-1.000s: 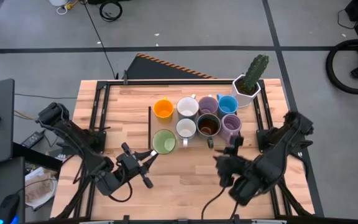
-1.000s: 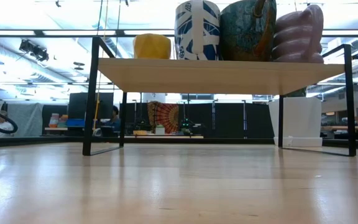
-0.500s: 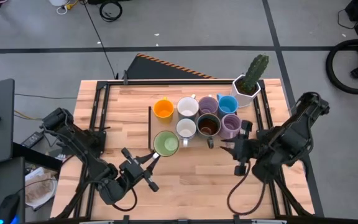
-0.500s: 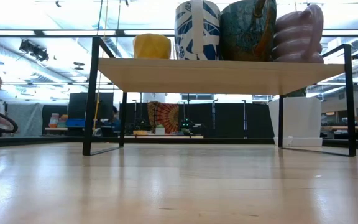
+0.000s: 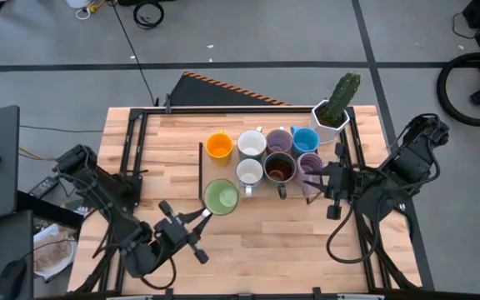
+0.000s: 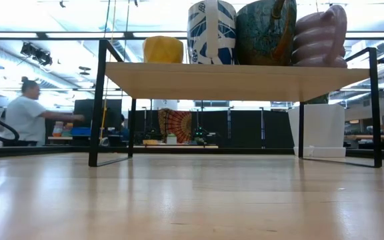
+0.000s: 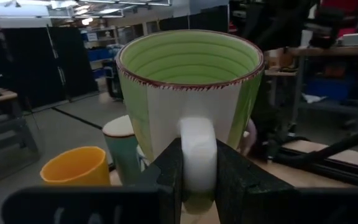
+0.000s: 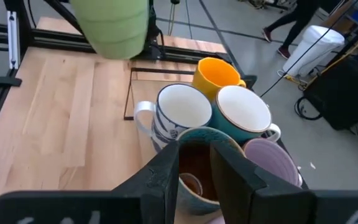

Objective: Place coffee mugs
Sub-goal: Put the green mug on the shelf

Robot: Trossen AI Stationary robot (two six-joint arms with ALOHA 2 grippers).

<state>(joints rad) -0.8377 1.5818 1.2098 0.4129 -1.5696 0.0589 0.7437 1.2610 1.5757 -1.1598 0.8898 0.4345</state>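
A green mug (image 5: 221, 197) with a white handle hangs in the air at the near left corner of the mug group, with my left gripper (image 5: 204, 214) shut on it. Several more mugs stand upright on a raised wooden shelf (image 6: 239, 80): orange (image 5: 218, 145), two white ones (image 5: 251, 143), two lavender ones (image 5: 278, 142), blue (image 5: 305, 139) and dark brown (image 5: 279, 168). My right gripper (image 5: 317, 178) hovers by the near lavender mug (image 5: 310, 167), on its right. It holds nothing, and in its wrist view its fingers (image 8: 166, 177) stand a narrow gap apart. My left gripper pinches the green mug's white handle (image 7: 197, 146) between its two fingers (image 7: 169, 177). The fingers reach in level from the table's near left. The mug sits upright with its mouth up, lifted clear and higher than the orange mug (image 7: 76, 171).
A white faceted pot with a green cactus (image 5: 333, 112) stands on the table just beside the far right corner of the shelf. Black frame rails (image 5: 132, 158) run along both sides of the table. Bare wood (image 5: 257, 242) lies near the front edge. A person (image 6: 25, 120) moves in the room behind.
My right gripper has moved from in front of the mugs to close beside them on the right, rising and tipping. My left gripper has raised the green mug a little and brought it slightly toward the near edge; the mug stays upright.
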